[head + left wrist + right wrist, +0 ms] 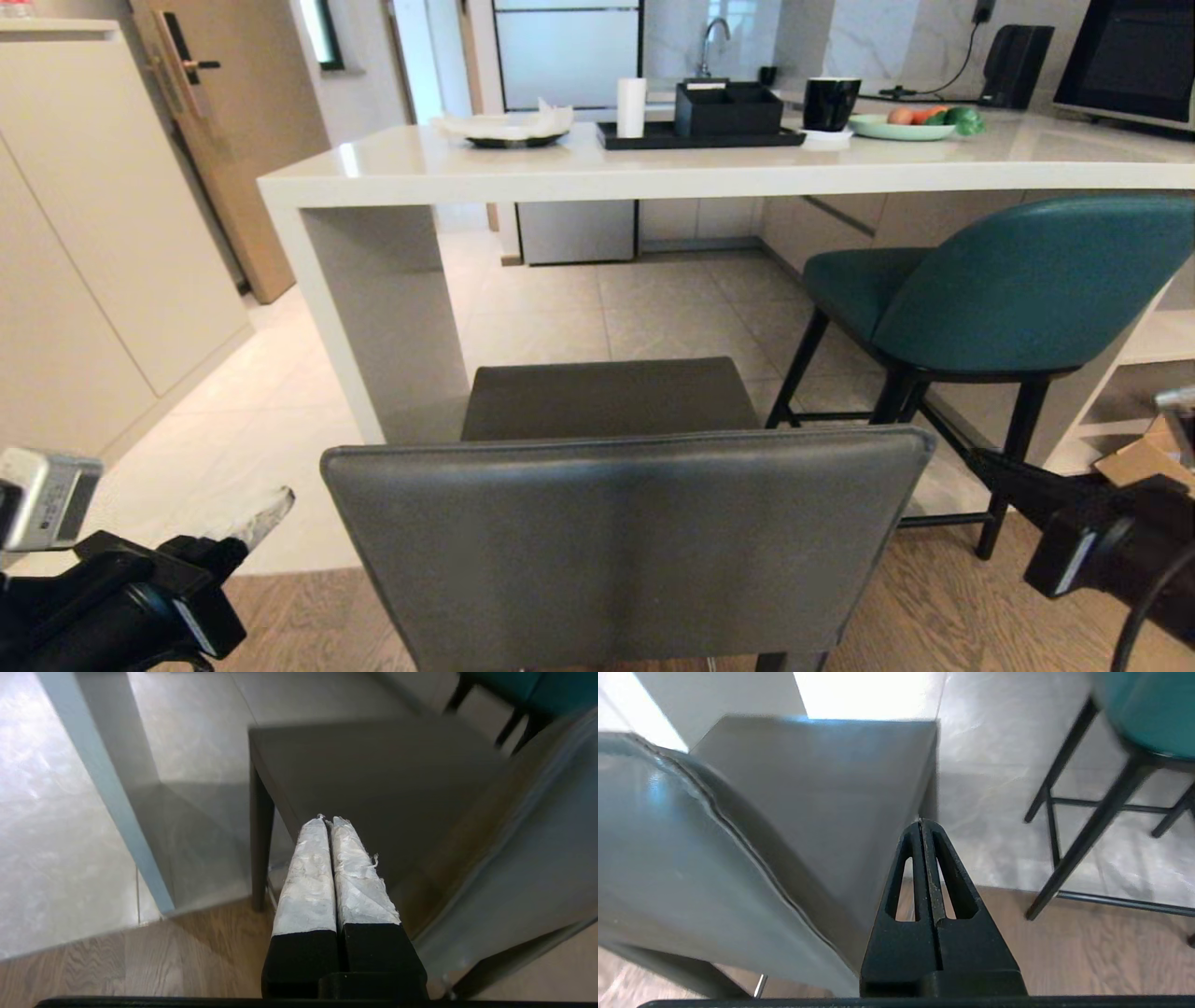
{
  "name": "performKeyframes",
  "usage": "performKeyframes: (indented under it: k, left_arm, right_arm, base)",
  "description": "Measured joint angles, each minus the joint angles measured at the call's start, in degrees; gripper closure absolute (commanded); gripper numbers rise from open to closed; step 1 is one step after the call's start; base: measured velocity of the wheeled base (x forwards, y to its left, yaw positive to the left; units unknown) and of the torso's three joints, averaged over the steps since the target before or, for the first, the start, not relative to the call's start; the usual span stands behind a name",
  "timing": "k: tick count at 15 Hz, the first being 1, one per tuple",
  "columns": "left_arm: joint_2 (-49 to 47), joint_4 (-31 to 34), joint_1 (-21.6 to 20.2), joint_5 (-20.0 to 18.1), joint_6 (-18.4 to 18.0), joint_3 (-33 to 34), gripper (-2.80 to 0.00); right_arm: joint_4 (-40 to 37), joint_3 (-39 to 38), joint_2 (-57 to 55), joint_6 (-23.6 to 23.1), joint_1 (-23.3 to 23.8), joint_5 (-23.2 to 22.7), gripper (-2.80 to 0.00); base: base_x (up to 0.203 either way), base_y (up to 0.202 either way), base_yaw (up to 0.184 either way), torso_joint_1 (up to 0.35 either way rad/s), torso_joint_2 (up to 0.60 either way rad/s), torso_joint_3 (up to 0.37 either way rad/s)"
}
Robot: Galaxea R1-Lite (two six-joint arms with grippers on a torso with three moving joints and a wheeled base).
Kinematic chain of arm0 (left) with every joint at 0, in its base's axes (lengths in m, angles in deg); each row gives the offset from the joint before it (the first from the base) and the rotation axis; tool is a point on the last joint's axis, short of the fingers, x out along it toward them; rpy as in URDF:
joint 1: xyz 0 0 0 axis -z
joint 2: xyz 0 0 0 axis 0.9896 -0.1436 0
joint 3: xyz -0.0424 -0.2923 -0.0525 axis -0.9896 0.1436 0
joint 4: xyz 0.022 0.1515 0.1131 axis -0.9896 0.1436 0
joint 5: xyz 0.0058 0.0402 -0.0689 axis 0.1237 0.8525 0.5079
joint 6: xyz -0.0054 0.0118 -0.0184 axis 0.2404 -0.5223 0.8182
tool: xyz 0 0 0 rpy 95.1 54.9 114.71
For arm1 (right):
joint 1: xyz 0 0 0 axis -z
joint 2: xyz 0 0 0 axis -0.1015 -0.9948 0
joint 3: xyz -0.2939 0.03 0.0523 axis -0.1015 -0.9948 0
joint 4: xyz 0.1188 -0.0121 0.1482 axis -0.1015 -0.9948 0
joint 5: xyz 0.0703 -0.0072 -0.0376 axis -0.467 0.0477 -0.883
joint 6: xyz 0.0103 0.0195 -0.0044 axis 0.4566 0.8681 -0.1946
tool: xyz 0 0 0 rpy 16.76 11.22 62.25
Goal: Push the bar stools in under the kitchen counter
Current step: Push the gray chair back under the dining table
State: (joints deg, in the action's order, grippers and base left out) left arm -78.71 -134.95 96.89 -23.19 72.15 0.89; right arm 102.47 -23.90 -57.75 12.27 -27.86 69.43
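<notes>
Kitchen: tile floor meets wood strip by white bench (579,168).
Grey stool (616,541): pulled out, seat front near bench's slab leg.
Teal stool (1008,280): part under bench, angled.
Left gripper (329,821): clenched, empty, beside grey back.
Right gripper (923,823): clenched, empty.
Risk: off-centre shove swings stool into slab leg.
Room: open gap between stools.
</notes>
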Motion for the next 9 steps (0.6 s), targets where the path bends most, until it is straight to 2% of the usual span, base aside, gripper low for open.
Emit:
performKeyframes:
  k: [4,7,9]
  left_arm:
    - [-12.1,-14.6,2.6,0.1,-0.4,1.9,0.0]
    - [-20.0,-22.4,4.8,0.5,-0.8,2.1,0.0]
    - [-24.7,-24.4,5.4,0.6,-1.5,2.1,0.0]
  right_arm:
    - [0.1,0.8,-3.7,-0.5,-3.9,0.9,0.0]
    - [0.7,0.9,-6.7,-1.0,-4.9,0.9,0.0]
    - [3.3,1.0,-9.7,-1.0,-5.3,0.9,0.0]
  base:
    - [0.0,0.0,0.0,0.0,0.0,0.0]
    - [0.0,0.0,0.0,0.0,0.0,0.0]
    - [0.0,0.0,0.0,0.0,0.0,0.0]
